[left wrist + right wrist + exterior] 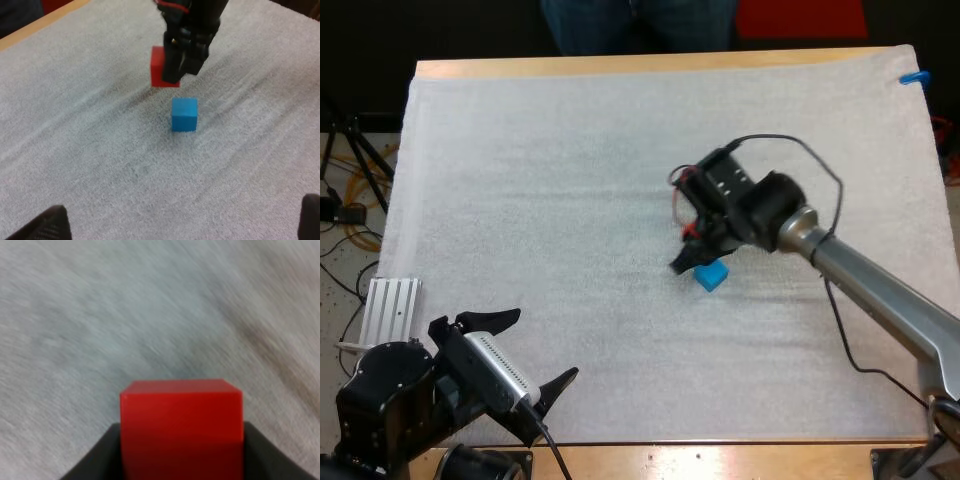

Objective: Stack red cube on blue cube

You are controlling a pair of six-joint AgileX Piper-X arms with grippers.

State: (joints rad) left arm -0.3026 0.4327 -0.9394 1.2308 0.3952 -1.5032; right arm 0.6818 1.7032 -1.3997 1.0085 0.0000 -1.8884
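Note:
My right gripper is shut on the red cube, whose sides its black fingers press. From the left wrist view the red cube hangs in that gripper above the mat, just behind the blue cube. The blue cube rests on the white mat directly below and in front of the right gripper. My left gripper stands open near the mat's front left, with nothing between its fingers.
A ribbed metal block lies at the mat's left edge. A person's legs stand beyond the table's far side. Cables and a tripod sit on the floor at the left.

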